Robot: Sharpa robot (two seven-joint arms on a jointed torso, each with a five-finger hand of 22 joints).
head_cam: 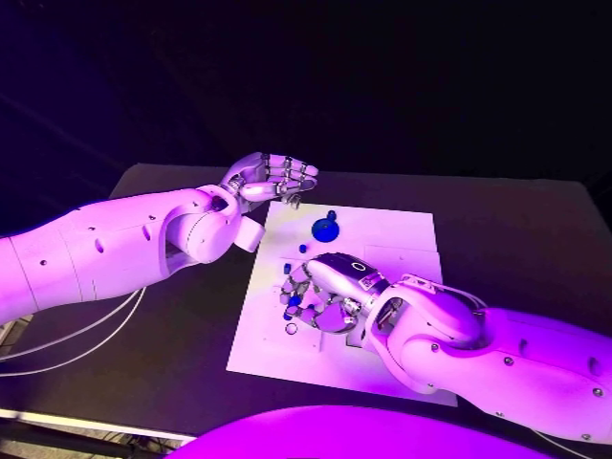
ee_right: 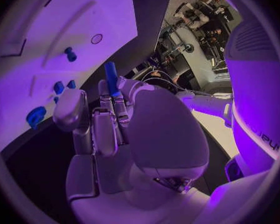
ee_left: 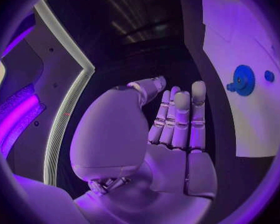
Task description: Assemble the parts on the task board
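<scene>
A black table (head_cam: pixel 527 229) is seen with the white task board (head_cam: pixel 389 239) laid at its middle. The left arm (head_cam: pixel 99 253) is brought in from the left, and its left hand (head_cam: pixel 269 178) is held above the table just beyond the board's far left corner; in the left wrist view (ee_left: pixel 171 129) its fingers are seen held out fairly straight side by side with nothing in them. The right arm (head_cam: pixel 513 359) is brought in from the near right, and the right hand (head_cam: pixel 331 287) is held over the left middle of the board. In the right wrist view the right hand (ee_right: pixel 115 129) is clamped on a slim blue peg (ee_right: pixel 111 78), which is pinched between the thumb and the fingers and sticks out past the fingertips. A round blue gear (head_cam: pixel 325 229) is set on the far part of the board, between the two hands. Small blue parts (head_cam: pixel 294 300) are seen on the board beside the right hand's fingers; their exact seating cannot be told.
</scene>
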